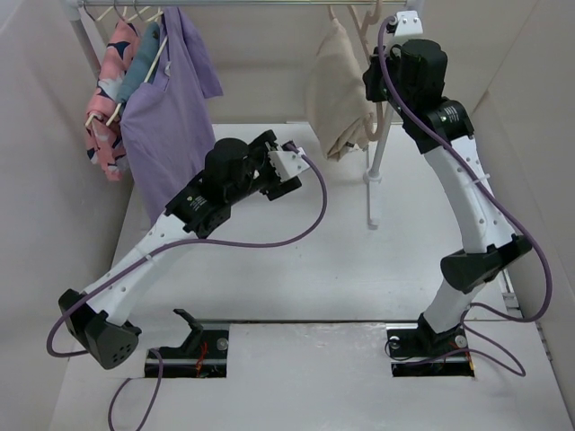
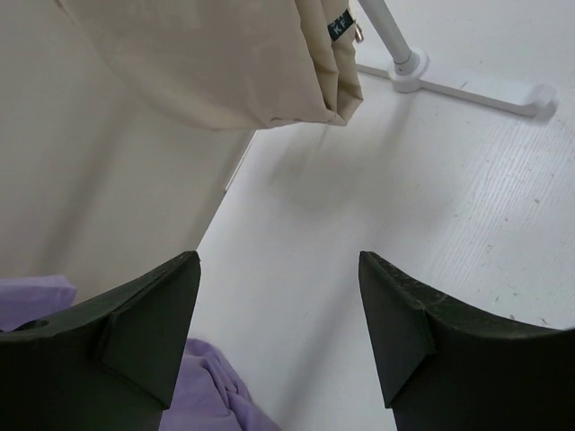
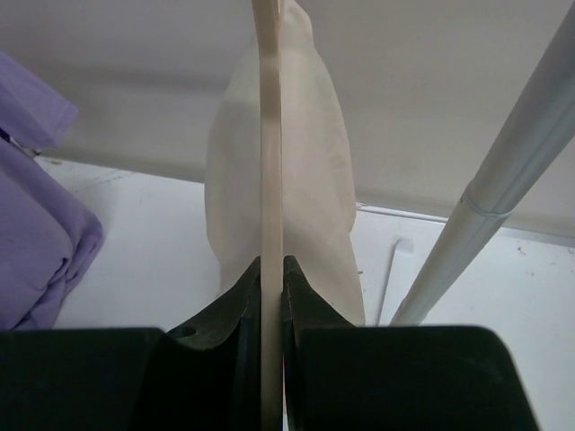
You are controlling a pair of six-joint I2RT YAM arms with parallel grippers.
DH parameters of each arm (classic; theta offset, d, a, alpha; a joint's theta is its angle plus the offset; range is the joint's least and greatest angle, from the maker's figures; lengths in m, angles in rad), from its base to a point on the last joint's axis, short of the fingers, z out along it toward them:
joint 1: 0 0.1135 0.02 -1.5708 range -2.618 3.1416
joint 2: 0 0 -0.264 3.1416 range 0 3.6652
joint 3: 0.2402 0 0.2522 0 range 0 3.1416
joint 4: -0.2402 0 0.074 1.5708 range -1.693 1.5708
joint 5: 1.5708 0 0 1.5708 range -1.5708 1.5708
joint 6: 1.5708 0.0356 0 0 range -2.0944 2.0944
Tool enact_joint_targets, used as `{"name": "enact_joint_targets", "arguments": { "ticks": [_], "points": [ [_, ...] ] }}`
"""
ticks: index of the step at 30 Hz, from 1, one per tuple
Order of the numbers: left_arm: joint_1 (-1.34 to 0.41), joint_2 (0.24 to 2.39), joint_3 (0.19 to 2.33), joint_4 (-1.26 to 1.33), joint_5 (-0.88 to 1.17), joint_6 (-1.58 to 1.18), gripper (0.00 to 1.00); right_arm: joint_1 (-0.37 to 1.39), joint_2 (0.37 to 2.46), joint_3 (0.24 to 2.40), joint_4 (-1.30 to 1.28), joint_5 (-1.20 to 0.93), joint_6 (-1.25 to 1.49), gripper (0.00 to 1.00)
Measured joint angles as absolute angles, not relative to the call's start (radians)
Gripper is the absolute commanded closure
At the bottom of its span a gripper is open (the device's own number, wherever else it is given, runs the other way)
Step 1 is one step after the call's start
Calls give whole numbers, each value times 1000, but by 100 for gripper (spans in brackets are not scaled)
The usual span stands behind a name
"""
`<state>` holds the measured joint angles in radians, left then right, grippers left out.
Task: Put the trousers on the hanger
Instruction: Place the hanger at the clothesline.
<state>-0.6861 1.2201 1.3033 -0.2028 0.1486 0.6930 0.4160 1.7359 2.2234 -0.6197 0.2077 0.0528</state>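
The cream-beige trousers (image 1: 337,101) hang folded over the pale hanger (image 1: 359,31) below the rail at the back right. In the right wrist view my right gripper (image 3: 271,274) is shut on the hanger's thin frame (image 3: 268,135), with the trousers (image 3: 314,180) hanging just beyond it. In the top view the right gripper (image 1: 375,85) is up beside the trousers. My left gripper (image 1: 286,171) is open and empty, high over the table left of the trousers. In the left wrist view (image 2: 278,314) it faces the trousers' lower edge (image 2: 234,63).
A purple shirt (image 1: 166,117) and a pink patterned garment (image 1: 108,99) hang on wooden hangers at the rail's left end. The white rack's pole (image 1: 382,135) and foot (image 1: 371,215) stand right of the trousers. Walls close in the left and right sides.
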Motion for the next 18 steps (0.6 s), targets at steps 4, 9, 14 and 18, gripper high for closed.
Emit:
{"name": "enact_joint_targets", "arguments": {
  "ticks": [4,9,14,18],
  "points": [
    [-681,1219,1301,-203,149,691,32,385,1737,2162,-592,162,84,100],
    [-678,1205,1282,-202,148,690,32,373,1720,2087,-499,130,104,94],
    [-678,1195,1267,-203,148,678,31,377,1688,2061,-493,120,125,0],
    [-678,1176,1236,-200,139,637,26,393,1592,1971,-517,133,128,0]
  ]
}}
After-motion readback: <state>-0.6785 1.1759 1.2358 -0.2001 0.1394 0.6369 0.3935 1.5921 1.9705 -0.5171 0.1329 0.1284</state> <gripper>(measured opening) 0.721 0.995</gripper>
